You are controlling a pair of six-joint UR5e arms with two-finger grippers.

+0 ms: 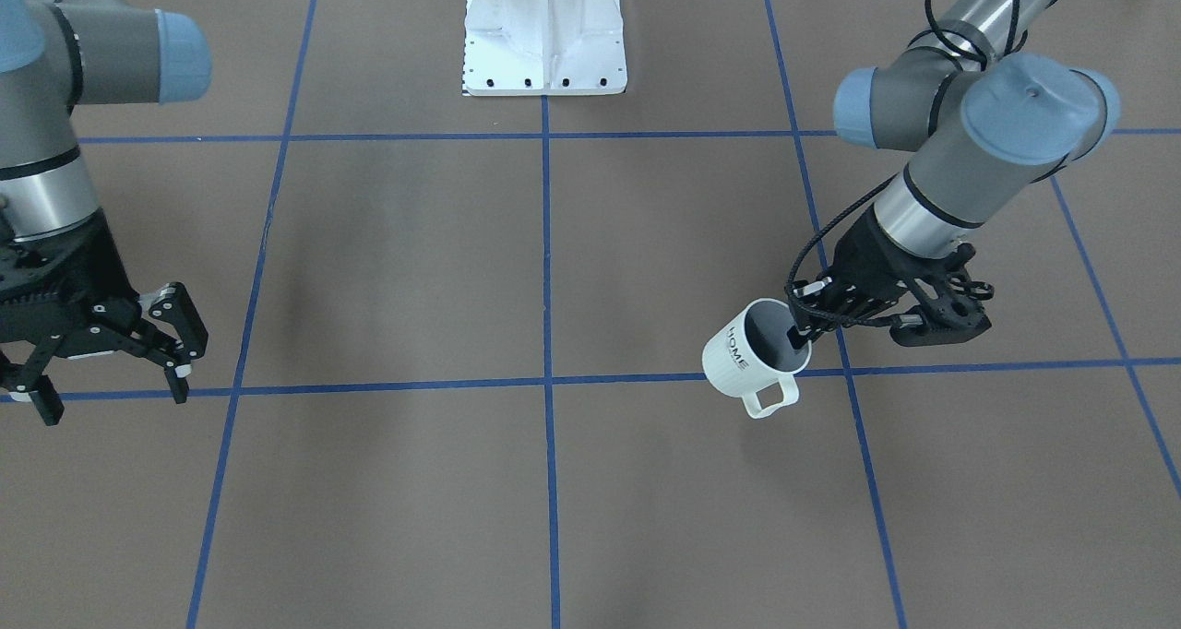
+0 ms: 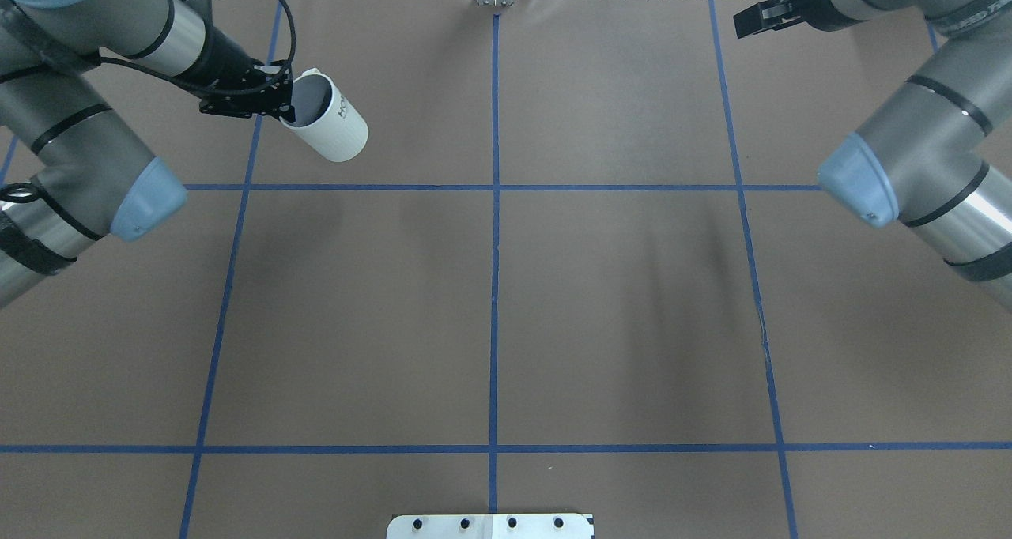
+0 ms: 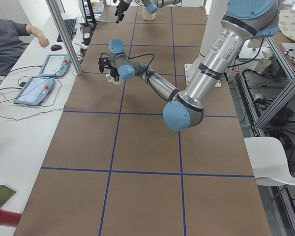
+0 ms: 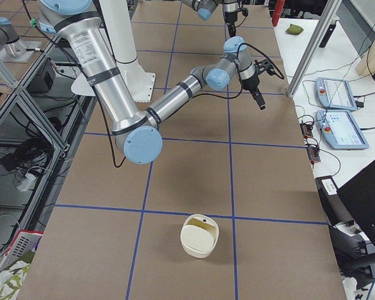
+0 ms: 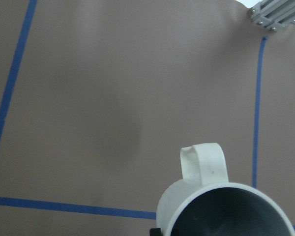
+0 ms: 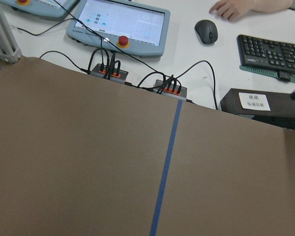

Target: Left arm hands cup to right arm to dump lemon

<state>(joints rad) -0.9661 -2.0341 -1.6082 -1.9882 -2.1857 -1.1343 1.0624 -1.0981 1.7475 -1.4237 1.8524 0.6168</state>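
We log the brown table (image 2: 617, 326), taped into a blue grid, which fills every exterior view. The left arm (image 1: 978, 168) enters at the upper right of the front-facing view and slants down toward right of centre; in the overhead view it occupies the upper left. The right arm (image 1: 46, 177) stands at the left edge of the front-facing view, well apart from the left arm. A white base plate (image 1: 546, 29) sits at top centre of that view. A person (image 3: 10, 39) sits in the upper left of the exterior left view at a white side desk (image 3: 10, 128), with two touch-screen pendants (image 3: 34, 90) lying on it. In the exterior right view a cream round container (image 4: 200, 236) rests alone on the table at lower centre. The cup (image 1: 729, 371) is right of centre in the front-facing view. It is held clear of the table and tilted, with its mouth turned up toward its holder, its handle pointing to the lower edge of the frame and the "HOME" lettering on its side. The left gripper (image 1: 799, 338) is clamped on the cup's rim, with one finger inside the mouth. The right gripper (image 1: 113, 394), at lower left of the same view, hangs with its fingers spread wide, grasping nothing. The cup's interior reads dark grey in the left wrist view, and we cannot make out what lies inside.
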